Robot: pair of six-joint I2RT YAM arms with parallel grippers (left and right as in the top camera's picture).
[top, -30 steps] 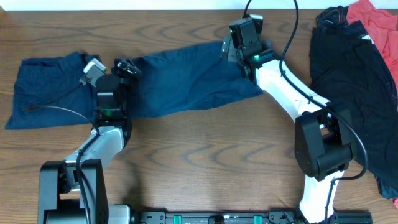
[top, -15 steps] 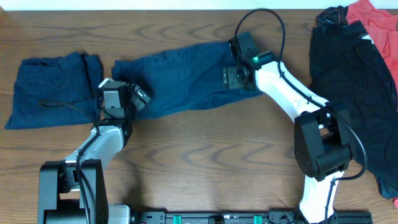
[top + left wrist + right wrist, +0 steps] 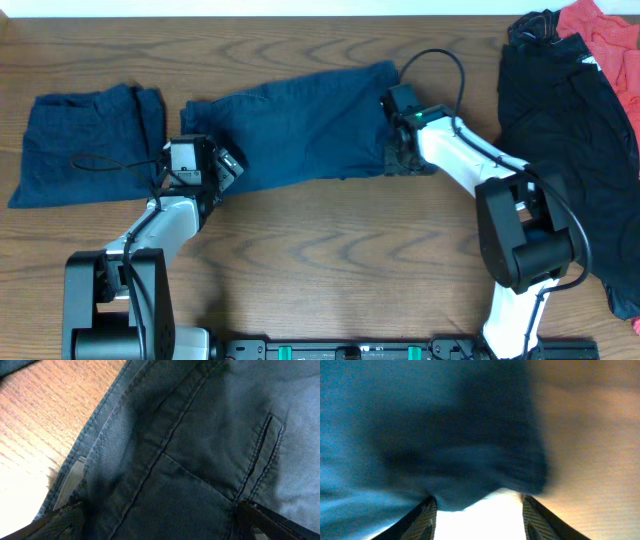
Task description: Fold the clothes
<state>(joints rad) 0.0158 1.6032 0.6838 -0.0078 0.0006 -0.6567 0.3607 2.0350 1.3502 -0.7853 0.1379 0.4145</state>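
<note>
A dark navy garment lies spread across the middle of the table. A second navy garment lies folded flat at the left. My left gripper is open and pressed down on the middle garment's left end. In the left wrist view its gripper straddles the cloth by a waistband seam and a pocket slit. My right gripper is at that garment's near right corner. In the blurred right wrist view the right gripper is half open and closing, with the blue cloth's edge just beyond its tips.
A black garment covers the table's right side, with a red cloth at the far right corner. Bare wood table lies in front of the clothes. The right arm's cable loops over the table behind the garment's right end.
My right gripper came from the garment's far right corner to its near right corner, and its jaws narrowed. My left gripper came nearer and settled onto the left end.
</note>
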